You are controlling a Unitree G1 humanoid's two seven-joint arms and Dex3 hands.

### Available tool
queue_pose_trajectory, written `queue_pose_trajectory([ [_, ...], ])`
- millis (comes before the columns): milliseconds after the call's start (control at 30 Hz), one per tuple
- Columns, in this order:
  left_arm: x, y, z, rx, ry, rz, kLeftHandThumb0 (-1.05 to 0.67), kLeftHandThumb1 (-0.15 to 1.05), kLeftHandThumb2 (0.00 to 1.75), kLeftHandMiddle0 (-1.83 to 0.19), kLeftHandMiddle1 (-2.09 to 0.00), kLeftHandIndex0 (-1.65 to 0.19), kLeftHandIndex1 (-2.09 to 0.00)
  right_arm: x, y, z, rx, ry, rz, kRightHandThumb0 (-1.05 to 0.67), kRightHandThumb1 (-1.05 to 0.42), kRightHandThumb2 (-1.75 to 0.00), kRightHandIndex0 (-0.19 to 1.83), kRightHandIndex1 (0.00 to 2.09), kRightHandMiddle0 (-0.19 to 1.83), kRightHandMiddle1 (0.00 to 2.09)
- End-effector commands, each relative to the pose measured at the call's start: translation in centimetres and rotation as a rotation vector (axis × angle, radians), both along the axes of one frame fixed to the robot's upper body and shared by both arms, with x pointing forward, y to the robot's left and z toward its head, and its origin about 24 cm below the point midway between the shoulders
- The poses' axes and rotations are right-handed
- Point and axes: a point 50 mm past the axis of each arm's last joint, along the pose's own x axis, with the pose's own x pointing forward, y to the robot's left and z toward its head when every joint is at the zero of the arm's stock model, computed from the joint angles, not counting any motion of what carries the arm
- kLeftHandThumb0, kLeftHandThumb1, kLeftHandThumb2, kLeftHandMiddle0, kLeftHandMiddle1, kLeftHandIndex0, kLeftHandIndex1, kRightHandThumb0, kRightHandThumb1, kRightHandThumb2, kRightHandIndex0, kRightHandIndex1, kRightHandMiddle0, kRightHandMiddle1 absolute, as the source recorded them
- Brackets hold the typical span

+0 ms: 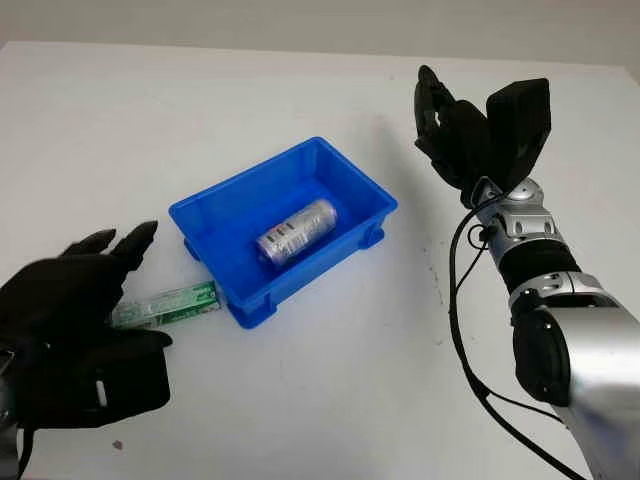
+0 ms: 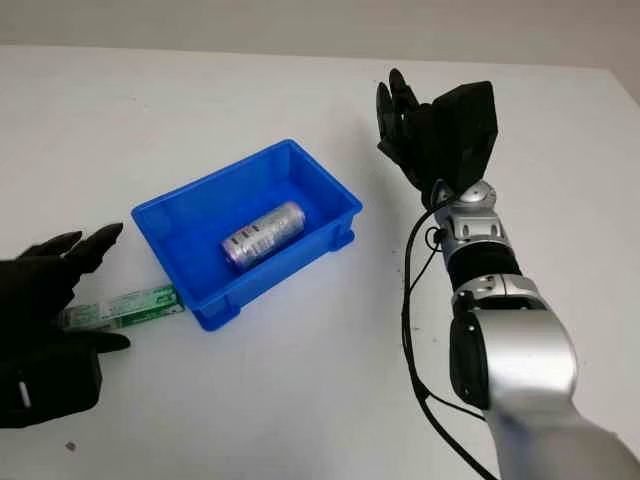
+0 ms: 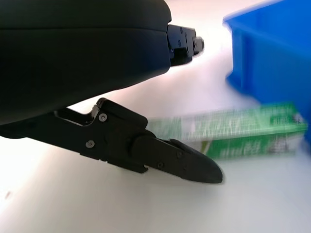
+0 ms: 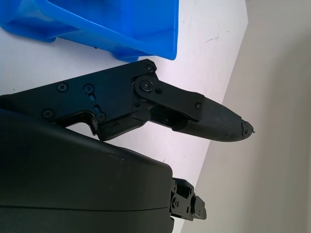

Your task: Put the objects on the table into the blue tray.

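Item: long green-and-white printed carton (image 1: 166, 304), lying flat on the white desk (image 1: 330, 390) at lower left of the frame, one end just beside the outer wall of the blue rectangular plastic tray (image 1: 372, 192).

Already stowed: silver cylindrical can (image 1: 296, 232), on its side inside the tray.

Left hand (image 1: 75, 325): black, open, nothing held, placed over the carton's near end with a finger on each long side.

Right hand (image 1: 470, 130): open, raised at upper right, idle.

Handling, as judged: the carton is best pinched across its narrow width, lifted clear of the rim, then released over the can-free part of the tray.
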Motion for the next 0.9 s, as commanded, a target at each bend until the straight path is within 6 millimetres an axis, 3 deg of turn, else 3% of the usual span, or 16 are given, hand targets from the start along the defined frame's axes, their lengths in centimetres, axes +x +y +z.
queue_pose_trajectory([
  [0, 0.3, -0.3, 0.0, 0.013, -0.045, -0.014, -0.3, 1.04, 0.13, -0.11, -2.04, -0.14, -1.05, 0.0, -0.4, 0.5, 0.005, -0.017, -0.009, -0.75, -1.05, -0.76, -0.19, 0.0, -0.19, 0.0],
  [33, 0.4, -0.3, 0.1, 0.019, -0.054, -0.025, -0.33, 1.05, 0.16, -0.14, -2.07, -0.12, -1.29, 0.0, -0.3, 0.5, 0.009, -0.013, -0.009, -0.74, -1.05, -0.76, -0.19, 0.0, -0.19, 0.0],
  [133, 0.8, -0.5, 0.3, 0.046, -0.038, -0.056, -0.43, 1.05, 0.25, -0.23, -2.09, -0.08, -1.49, 0.0, -0.3, 0.5, 0.016, -0.007, -0.008, -0.74, -1.05, -0.76, -0.19, 0.0, -0.19, 0.0],
  [267, 1.1, -0.6, 0.5, -0.013, 0.014, -0.072, -0.46, 1.05, 0.26, -0.41, -2.09, -0.1, -1.42, 0.0, -0.3, 0.5, 0.022, -0.013, -0.006, -0.74, -1.05, -0.75, -0.19, 0.0, -0.19, 0.0],
  [467, 1.4, -0.2, 0.3, -0.133, 0.107, -0.118, -0.49, 1.05, 0.19, -0.32, -2.09, -0.17, -1.62, 0.0, -0.5, 0.6, 0.015, -0.013, -0.019, -0.76, -1.05, -0.73, -0.19, 0.0, -0.19, 0.0],
  [600, 1.4, 0.0, 0.2, -0.172, 0.145, -0.122, -0.53, 1.05, 0.14, -0.31, -2.09, -0.18, -1.58, 0.0, -0.5, 0.8, 0.008, -0.017, -0.025, -0.75, -1.05, -0.73, -0.19, 0.0, -0.19, 0.0],
  [767, 1.4, 0.2, 0.2, -0.146, 0.16, -0.12, -0.52, 1.05, 0.2, -0.38, -2.09, -0.2, -1.5, 0.0, -0.4, 0.8, 0.013, -0.025, -0.021, -0.76, -1.05, -0.71, -0.19, 0.0, -0.19, 0.0],
  [867, 1.5, 0.2, 0.2, -0.096, 0.157, -0.091, -0.53, 1.05, 0.27, -0.43, -1.89, -0.22, -1.45, 0.0, -0.4, 0.8, 0.017, -0.025, -0.021, -0.76, -1.05, -0.7, -0.19, 0.0, -0.19, 0.0],
])
